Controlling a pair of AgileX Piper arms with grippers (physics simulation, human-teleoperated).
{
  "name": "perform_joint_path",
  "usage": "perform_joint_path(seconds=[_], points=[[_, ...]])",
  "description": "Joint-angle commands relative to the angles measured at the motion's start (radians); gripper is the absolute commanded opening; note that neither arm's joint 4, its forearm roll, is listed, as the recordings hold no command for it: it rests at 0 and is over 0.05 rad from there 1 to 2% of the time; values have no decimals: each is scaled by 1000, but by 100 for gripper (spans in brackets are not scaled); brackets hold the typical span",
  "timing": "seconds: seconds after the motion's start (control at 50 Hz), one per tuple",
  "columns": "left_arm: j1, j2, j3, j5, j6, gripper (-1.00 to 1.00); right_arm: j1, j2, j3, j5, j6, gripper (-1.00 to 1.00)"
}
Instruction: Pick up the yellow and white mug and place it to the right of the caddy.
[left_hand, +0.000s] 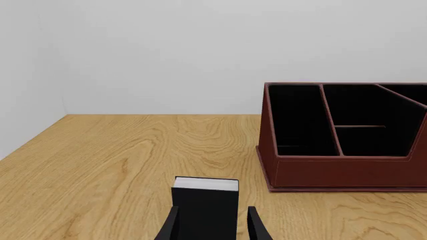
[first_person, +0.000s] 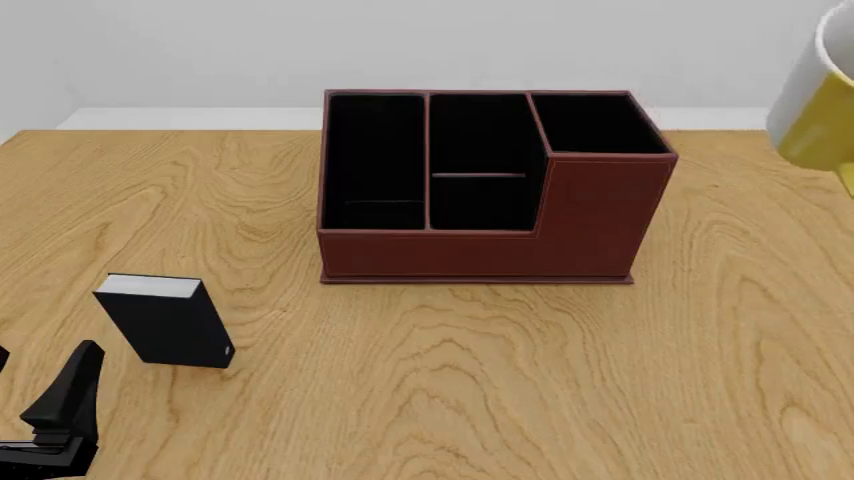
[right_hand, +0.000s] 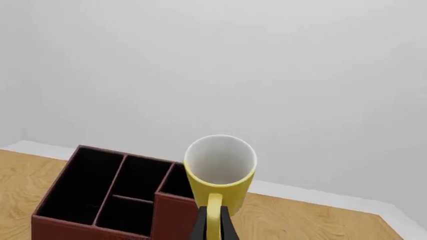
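Note:
The yellow and white mug (right_hand: 220, 167) is in the air, its white inside facing the right wrist camera. My right gripper (right_hand: 213, 226) is shut on its yellow loop handle (right_hand: 213, 207). In the front view the mug (first_person: 817, 100) shows large at the upper right edge, cut off by the frame and above and right of the caddy; the right gripper is out of that view. The reddish-brown caddy (first_person: 494, 200) stands at the table's middle, also in the left wrist view (left_hand: 340, 145) and the right wrist view (right_hand: 107, 205). My left gripper (first_person: 38, 378) is open, low at the front left.
A small black block with a white top (first_person: 167, 320) stands upright at the front left, just ahead of the left gripper; in the left wrist view the block (left_hand: 205, 200) shows between the open fingers (left_hand: 257, 225). The wooden table (first_person: 441, 380) ends at a white wall behind.

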Motion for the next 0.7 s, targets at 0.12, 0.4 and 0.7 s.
perform_joint_path(seconds=[0.12, 0.4, 0.7], points=[[0, 0, 0, 0, 0, 100, -26, 43, 38, -59, 23, -100], [0, 0, 0, 0, 0, 100, -41, 128, 66, -154, 23, -100], [0, 0, 0, 0, 0, 100, -50, 252, 95, -284, 31, -100]])
